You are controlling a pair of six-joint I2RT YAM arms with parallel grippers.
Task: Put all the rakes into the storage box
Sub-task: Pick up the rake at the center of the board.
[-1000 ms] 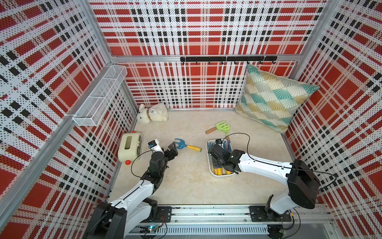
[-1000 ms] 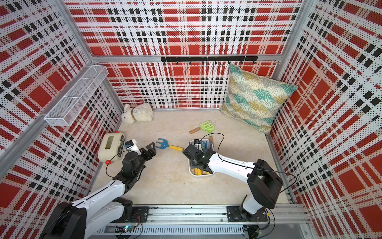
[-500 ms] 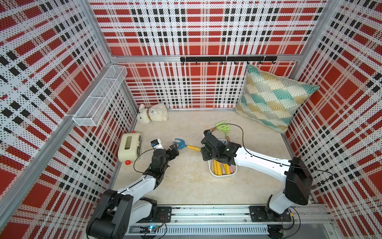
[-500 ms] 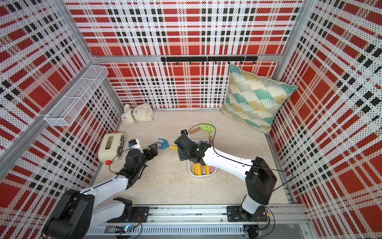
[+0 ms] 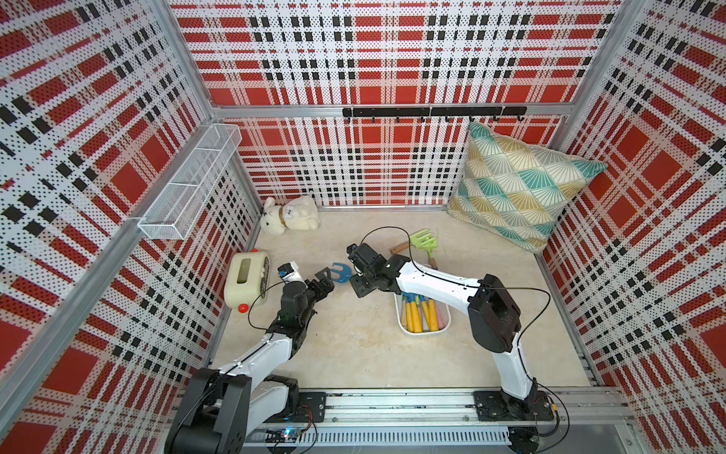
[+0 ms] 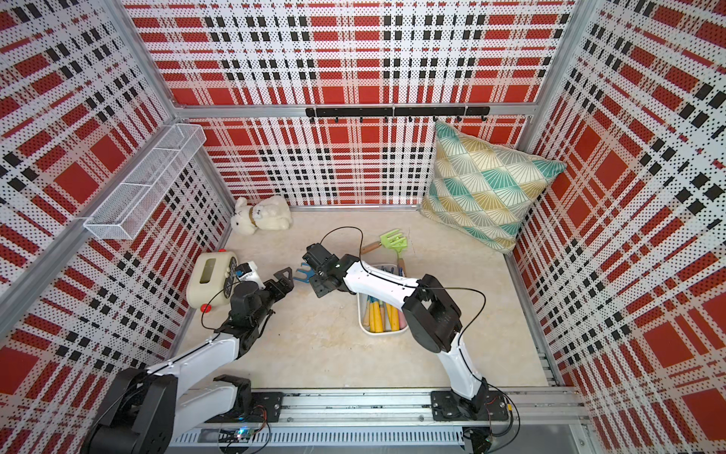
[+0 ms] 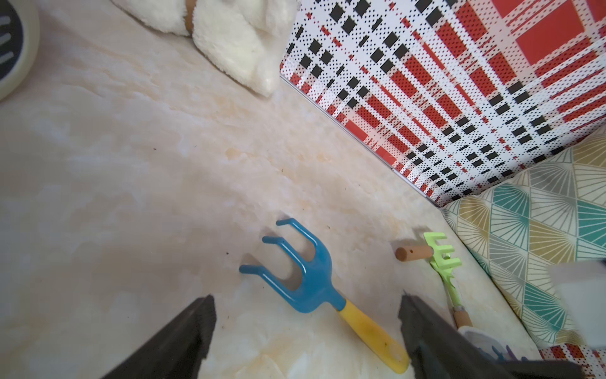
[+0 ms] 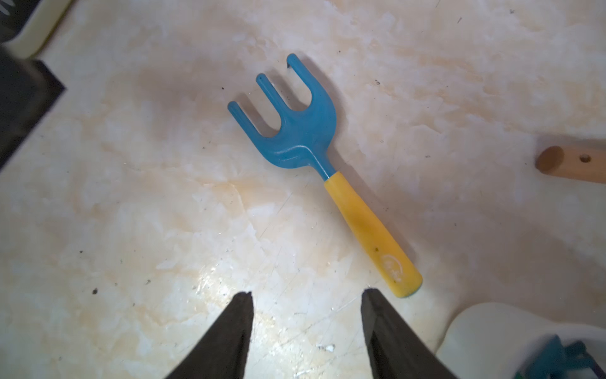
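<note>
A rake point(image 5: 341, 272) point(image 6: 301, 273) with a blue three-pronged head and yellow handle lies flat on the floor point(image 8: 301, 137) point(image 7: 311, 279). My left gripper point(image 5: 328, 280) point(image 7: 306, 300) is open, level with its prongs, and the rake lies beyond the tips. My right gripper point(image 5: 357, 290) point(image 8: 306, 292) hangs open just short of the yellow handle's end, with nothing between its fingers. The storage box point(image 5: 422, 333) point(image 6: 383, 333), a white tub holding several yellow-handled tools, sits right of the rake under my right arm. A green rake point(image 5: 423, 239) lies behind the box.
A cream boxy toy point(image 5: 247, 281) with a red knob stands by the left wall. A plush toy point(image 5: 290, 214) lies at the back left, a patterned pillow point(image 5: 518, 192) leans in the back right corner, and a wire basket point(image 5: 192, 184) hangs on the left wall.
My right arm has swung left from over the storage box to above the blue rake's handle, and its jaws have widened. The left arm has barely moved.
</note>
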